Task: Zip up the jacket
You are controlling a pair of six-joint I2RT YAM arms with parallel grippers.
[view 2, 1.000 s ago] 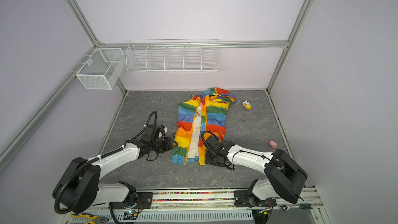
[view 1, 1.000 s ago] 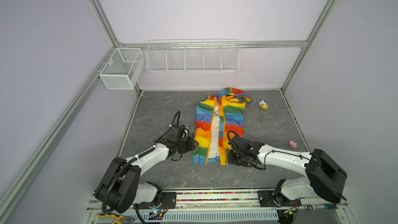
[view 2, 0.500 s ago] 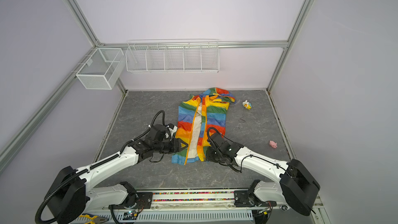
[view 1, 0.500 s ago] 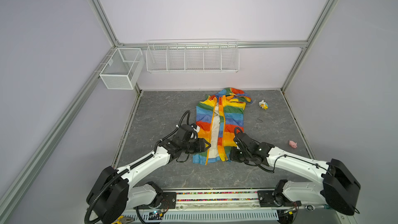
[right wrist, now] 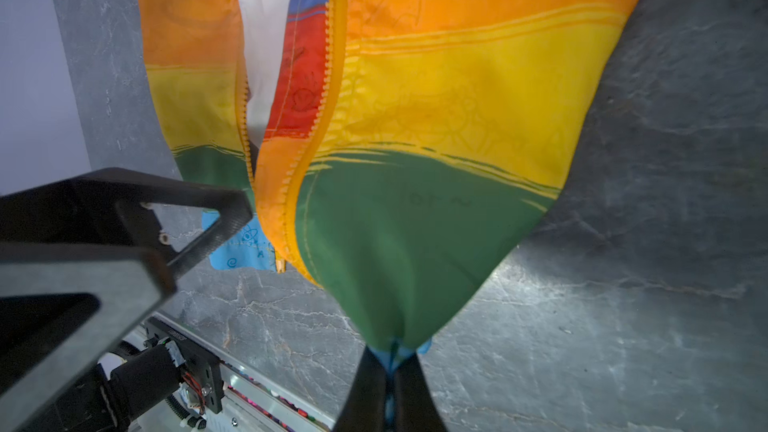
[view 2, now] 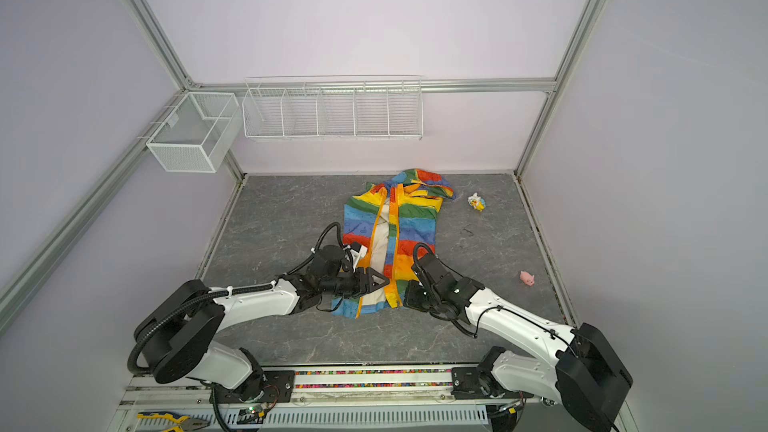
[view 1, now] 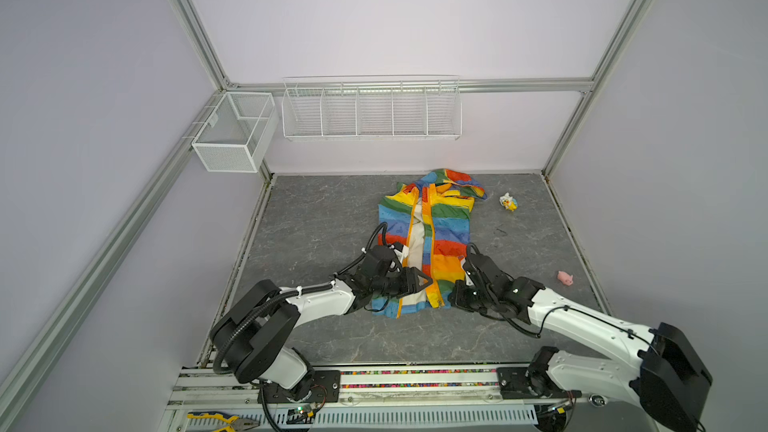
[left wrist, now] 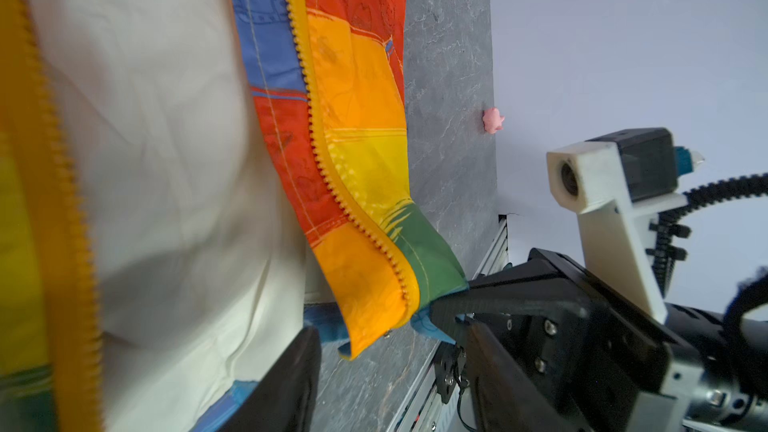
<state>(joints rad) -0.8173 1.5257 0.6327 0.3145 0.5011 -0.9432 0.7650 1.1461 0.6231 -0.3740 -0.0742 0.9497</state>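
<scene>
Full rainbow stripes on this jacket (view 1: pixel 444 234)
Bands of red, orange, yellow, green and blue, cream lining (left wrist: pixel 166 160), orange zipper teeth (left wrist: pixel 314 139). The tabletop (view 1: pixel 316 222) is dark grey with pale marble veins, my right claw (right wrist: pixel 388 376) plain black, one tiny toy (view 1: pixel 564 278) pink.

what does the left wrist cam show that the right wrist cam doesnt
Only the left wrist view: the pink pig toy and the right wrist camera on its white mount. Only the right wrist view: both pads of the right gripper pressed together on the jacket's blue hem. Both: that gripper holding the jacket's bottom corner, the open orange zipper, the grey tabletop.
</scene>
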